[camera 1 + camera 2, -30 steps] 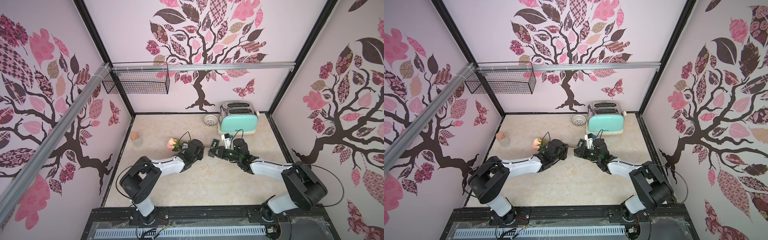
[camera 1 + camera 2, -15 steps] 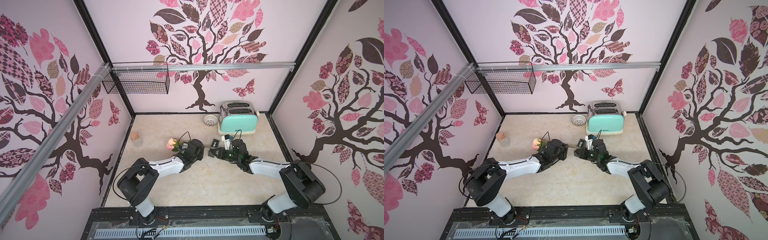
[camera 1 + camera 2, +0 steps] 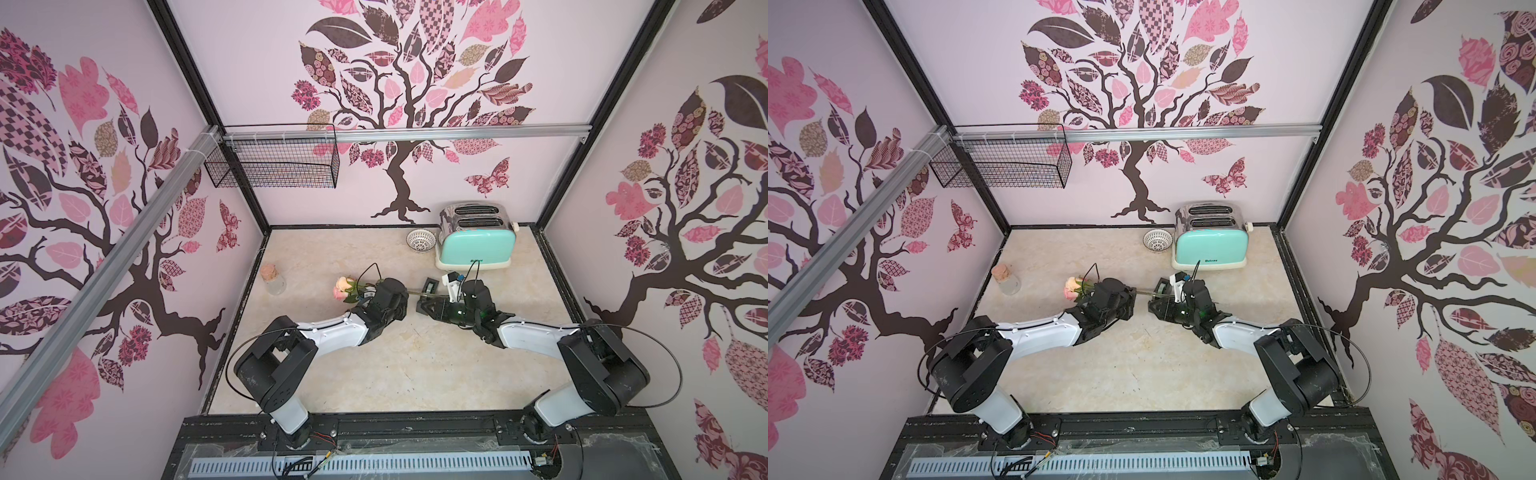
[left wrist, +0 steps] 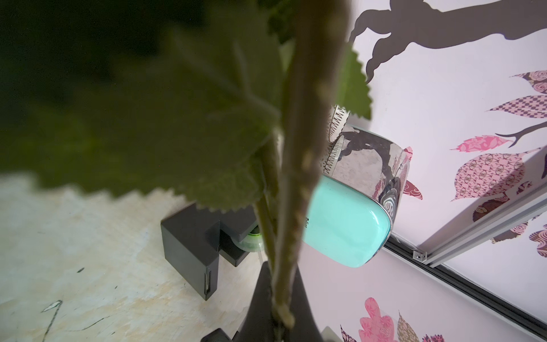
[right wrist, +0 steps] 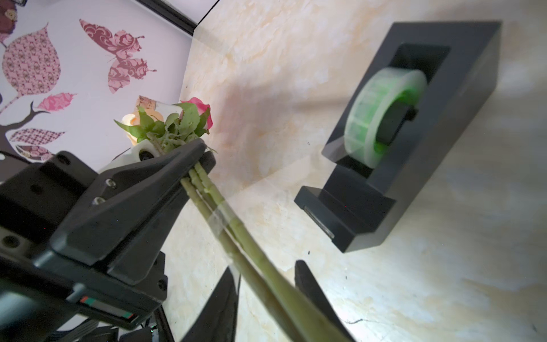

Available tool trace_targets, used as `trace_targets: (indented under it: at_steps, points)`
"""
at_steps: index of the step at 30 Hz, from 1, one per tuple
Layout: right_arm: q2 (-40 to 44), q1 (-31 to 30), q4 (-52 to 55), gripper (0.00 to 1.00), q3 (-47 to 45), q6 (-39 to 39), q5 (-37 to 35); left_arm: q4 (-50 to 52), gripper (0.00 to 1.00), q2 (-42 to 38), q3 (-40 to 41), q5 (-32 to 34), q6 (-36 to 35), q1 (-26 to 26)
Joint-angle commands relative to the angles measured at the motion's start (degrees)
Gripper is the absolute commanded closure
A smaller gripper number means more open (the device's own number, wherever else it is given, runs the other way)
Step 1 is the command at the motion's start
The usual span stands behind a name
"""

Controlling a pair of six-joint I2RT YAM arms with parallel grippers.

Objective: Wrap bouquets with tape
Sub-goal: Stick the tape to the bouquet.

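Clamping the bouquet (image 3: 343, 288) by its stems in the left claw (image 3: 404, 300), shut fast on them, in both top views, with the roses out behind that claw and the bare stem ends aimed straight at the right claw (image 3: 420, 308). Places the tape dispenser (image 3: 1163, 287) just beside the right claw, on its side toward the toaster (image 3: 1210, 246), close to the stem ends and nearer the right arm than the left. Shows small dark lettering low on the toaster's mint front, too small to read.

Turning to the left wrist view: confirms that claw's fingers (image 4: 259, 302) pinched on the stems (image 4: 296, 177), running lengthwise out past the fingertips, with the dispenser ahead and off to one side and its roll of tape (image 4: 251, 240) facing the stems.

Turning to the right wrist view: catches the right claw with jaws parted and gripping nothing, the stems passing between its fingers (image 5: 220, 302). Picks out a band of clear tape (image 5: 220, 220) already round the stems, between the two claws. Sets the dispenser ahead of the open claw and off the stems' line, cutter end nearest; no label readable on it. Probably hinges next on that short sideways reach to the cutter.
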State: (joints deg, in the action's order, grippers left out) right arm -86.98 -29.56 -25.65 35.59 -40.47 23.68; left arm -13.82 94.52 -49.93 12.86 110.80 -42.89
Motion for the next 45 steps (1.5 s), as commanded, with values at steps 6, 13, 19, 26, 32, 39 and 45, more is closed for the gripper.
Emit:
trace_targets:
  at_steps: [6,13,19,26,32,39,45]
  points:
    - [9.78,-0.32,7.25,0.59,-1.62,7.18,-1.2,-1.64,1.0,-0.51,-0.29,0.76,-1.09,-0.2]
    - [17.89,-0.41,11.59,0.59,-1.13,16.53,-7.69,-1.48,1.0,-0.41,-0.26,1.02,-1.64,-0.19]
    - [19.78,-0.41,11.16,0.6,1.23,25.04,-13.69,-1.4,1.0,-0.48,-0.09,1.03,-1.84,-0.17]
    - [15.12,-0.41,7.56,0.61,3.69,39.26,-13.48,-1.46,1.0,-0.61,-0.25,1.2,-2.17,-0.24]
    - [9.86,-0.41,12.4,0.6,9.54,42.88,-9.66,-1.48,1.0,-0.5,-0.24,1.46,-2.26,-0.18]
    - [5.53,-0.41,17.79,0.62,12.92,49.3,-5.05,-1.4,1.0,-0.91,-0.1,1.77,-2.54,-0.18]
    - [4.25,-0.41,18.32,0.65,12.69,53.36,-5.38,-1.51,1.0,-0.75,-0.19,1.56,-2.59,-0.22]
